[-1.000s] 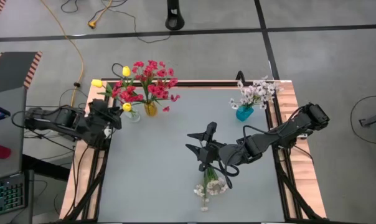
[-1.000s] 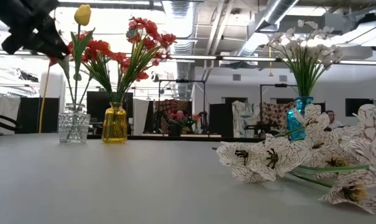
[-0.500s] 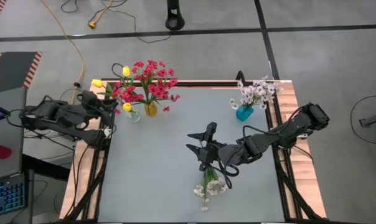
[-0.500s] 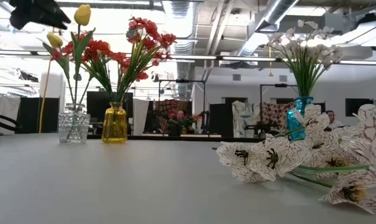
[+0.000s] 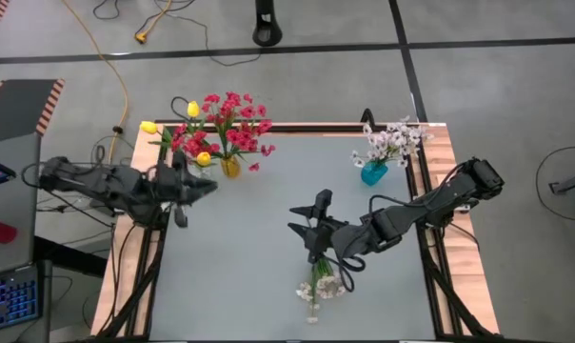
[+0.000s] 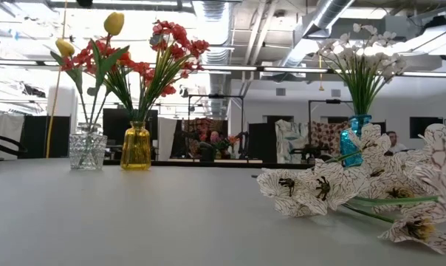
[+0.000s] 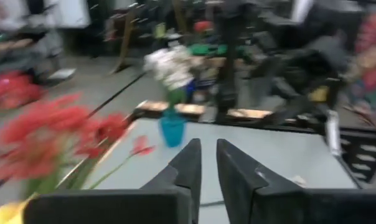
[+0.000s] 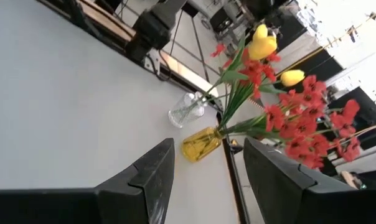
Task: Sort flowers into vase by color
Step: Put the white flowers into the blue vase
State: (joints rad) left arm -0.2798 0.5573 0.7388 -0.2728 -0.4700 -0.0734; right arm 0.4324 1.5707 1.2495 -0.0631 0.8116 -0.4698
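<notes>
Yellow tulip flowers [image 6: 114,22] stand in a clear glass vase [image 6: 88,148] at the far left. Red flowers [image 5: 228,124] fill the amber vase [image 6: 136,146] beside it. White flowers [image 5: 390,141] stand in the teal vase [image 5: 373,173] at the far right. More white flowers [image 5: 321,284] lie flat on the table near the front. My left gripper [image 5: 206,188] hovers high by the clear vase, pointing toward the table's right; only a narrow slit shows between its fingers [image 7: 202,165], with nothing in it. My right gripper [image 5: 305,217] hangs open over the table's middle, just beyond the lying flowers' stems.
A wooden frame [image 5: 440,152] borders the grey tabletop [image 5: 249,267]. The left half of the table's front is bare. A yellow cable [image 5: 107,67] runs over the floor behind the table.
My left gripper has risen away from the yellow tulips in the clear vase, out of the low view's top. It has swung toward the table's right and turned level. The tall tulip bud has swayed a little to the right.
</notes>
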